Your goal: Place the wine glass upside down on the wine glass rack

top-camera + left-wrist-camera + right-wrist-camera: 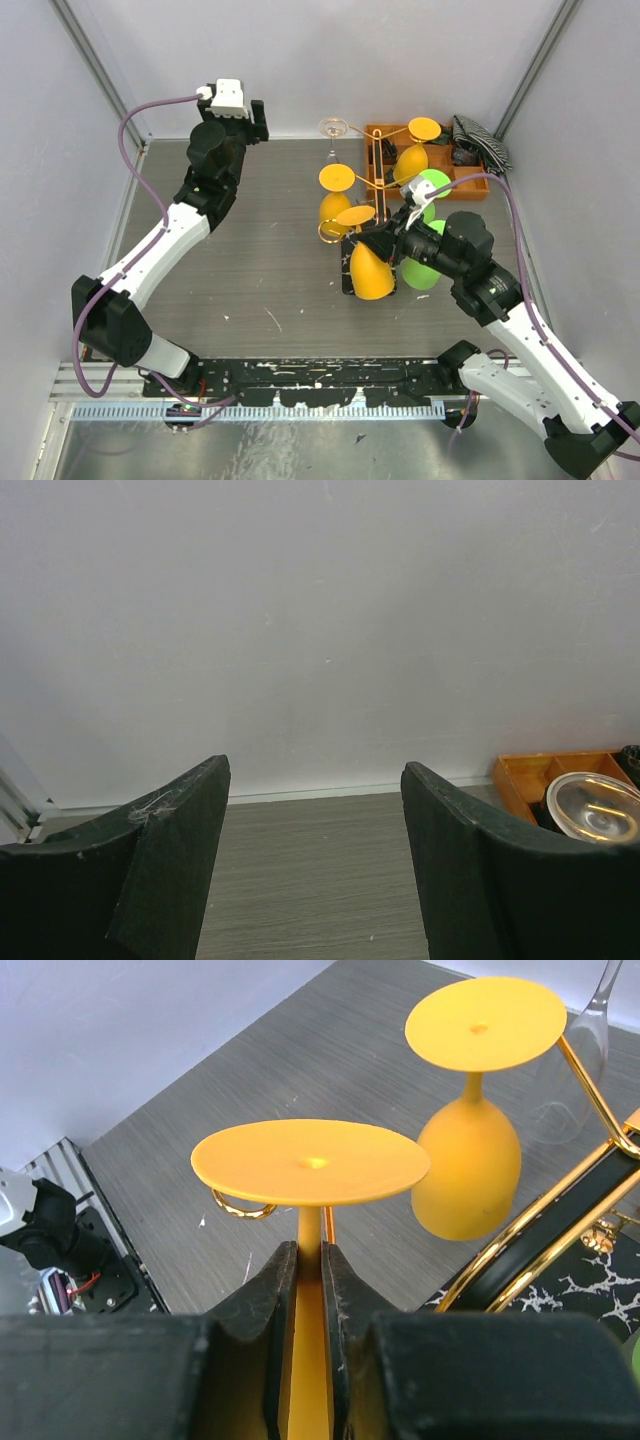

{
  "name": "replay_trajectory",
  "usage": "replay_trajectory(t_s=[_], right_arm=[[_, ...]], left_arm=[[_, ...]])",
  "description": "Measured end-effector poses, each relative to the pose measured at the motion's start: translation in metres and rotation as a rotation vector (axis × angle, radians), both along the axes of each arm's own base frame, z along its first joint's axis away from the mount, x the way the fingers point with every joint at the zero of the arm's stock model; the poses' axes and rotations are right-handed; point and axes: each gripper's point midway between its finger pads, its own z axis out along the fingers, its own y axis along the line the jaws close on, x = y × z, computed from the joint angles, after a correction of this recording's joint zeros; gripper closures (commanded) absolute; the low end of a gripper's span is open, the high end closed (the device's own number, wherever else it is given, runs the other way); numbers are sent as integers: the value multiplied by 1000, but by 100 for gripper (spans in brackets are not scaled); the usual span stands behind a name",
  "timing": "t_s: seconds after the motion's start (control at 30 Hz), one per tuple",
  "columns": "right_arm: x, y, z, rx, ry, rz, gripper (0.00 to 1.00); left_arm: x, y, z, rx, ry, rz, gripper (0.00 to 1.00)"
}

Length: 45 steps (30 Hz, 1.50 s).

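Orange stem sits pinched between the black fingers (275, 1290) of the right claw (310, 1260), which is pressed together on the wine glass (310, 1160) just under its foot. The glass is held inverted, foot disc up and bowl below the jaws. Matt and opaque, it looks like plastic: probably light and stiff, less fragile than real glass, yet the thin smooth stem could twist or slide in a loose pinch. The stem close to the foot seems the right hold, leaving the disc free to ride on the wires. Directly under the disc shows a curled scroll end of the gold wine glass rack (590, 1090); whether the stem is between the wires I cannot tell. Beyond, a second orange glass (465, 1185) hangs from the rack, with a clear glass (592, 1020) behind it. By the back wall, the left claw (315, 780) hangs spread and empty.
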Motion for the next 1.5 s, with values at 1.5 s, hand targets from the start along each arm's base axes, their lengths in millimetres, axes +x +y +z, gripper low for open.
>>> replay_trajectory(t_s=[1.5], right_arm=[[10, 33, -26, -30, -40, -33, 99]], left_arm=[[0, 5, -1, 14, 0, 27, 24]])
